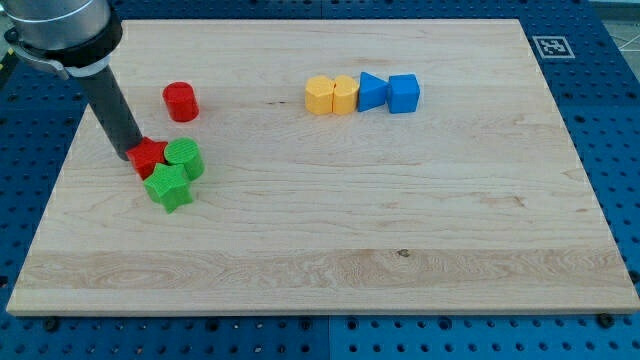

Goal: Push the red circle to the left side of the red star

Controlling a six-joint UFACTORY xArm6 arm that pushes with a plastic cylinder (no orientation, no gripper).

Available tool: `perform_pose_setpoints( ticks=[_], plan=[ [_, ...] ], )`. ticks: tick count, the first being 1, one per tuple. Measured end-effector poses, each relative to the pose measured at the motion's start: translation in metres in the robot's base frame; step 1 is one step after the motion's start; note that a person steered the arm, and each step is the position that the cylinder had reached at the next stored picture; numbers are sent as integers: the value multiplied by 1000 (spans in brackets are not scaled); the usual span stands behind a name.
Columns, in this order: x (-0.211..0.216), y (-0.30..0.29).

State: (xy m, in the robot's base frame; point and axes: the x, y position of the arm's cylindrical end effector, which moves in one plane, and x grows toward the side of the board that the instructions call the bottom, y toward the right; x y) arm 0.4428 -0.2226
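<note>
Wooden worktop (330, 250), pale and grained, filling most of the frame over a blue perforated base (620, 150). No claw on this arm, so no spread or pinch to report: only a straight dark rod slanting down from the upper left, my tip (134, 158) resting on the worktop at the left edge of the red star (149, 157), touching it or nearly so.

Red circle (181, 102) upright in the upper left of the frame, above and slightly right of the red star, clearly apart from it and from the rod.

Red star pressed into a tight cluster: green circle (185, 158) touching its right side, green star (169, 187) just below, touching both.

Upper middle of the frame: a close row of four, well apart from the cluster. From left to right, yellow hexagon-like block (320, 95), yellow heart-like block (345, 95), blue triangle (372, 91), blue cube-like block (404, 93).

Small black-and-white marker tag (551, 46) at the upper right, just off the worktop corner.
</note>
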Motion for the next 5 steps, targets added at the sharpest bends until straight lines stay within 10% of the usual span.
perform_pose_setpoints(
  ticks=[5],
  plan=[
    [-72, -35]
  ],
)
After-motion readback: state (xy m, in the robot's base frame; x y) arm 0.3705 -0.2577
